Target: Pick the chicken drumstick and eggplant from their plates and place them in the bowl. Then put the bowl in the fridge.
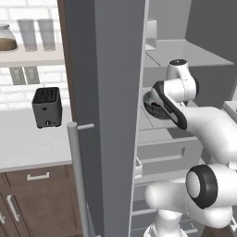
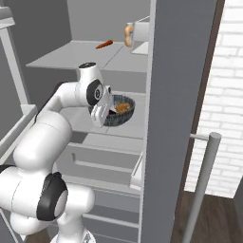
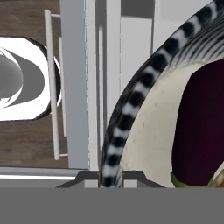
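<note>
Dark bowl [image 2: 121, 111] sits over a fridge [image 2: 175, 95] shelf [image 2: 135, 126], door open. My end effector [image 2: 105, 113] is clenched on its rim. Eggplant [image 3: 201, 127] and drumstick [image 2: 123, 107] inside (drumstick shows as golden bits from the right base view).

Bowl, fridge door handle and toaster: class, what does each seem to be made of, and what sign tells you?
Bowl: looks like glazed ceramic, with a striped black-and-white rim and pale inside.
Fridge door handle: probably brushed metal, a plain grey matte bar.
Toaster: likely dark metal or plastic; the look leaves it open.
</note>
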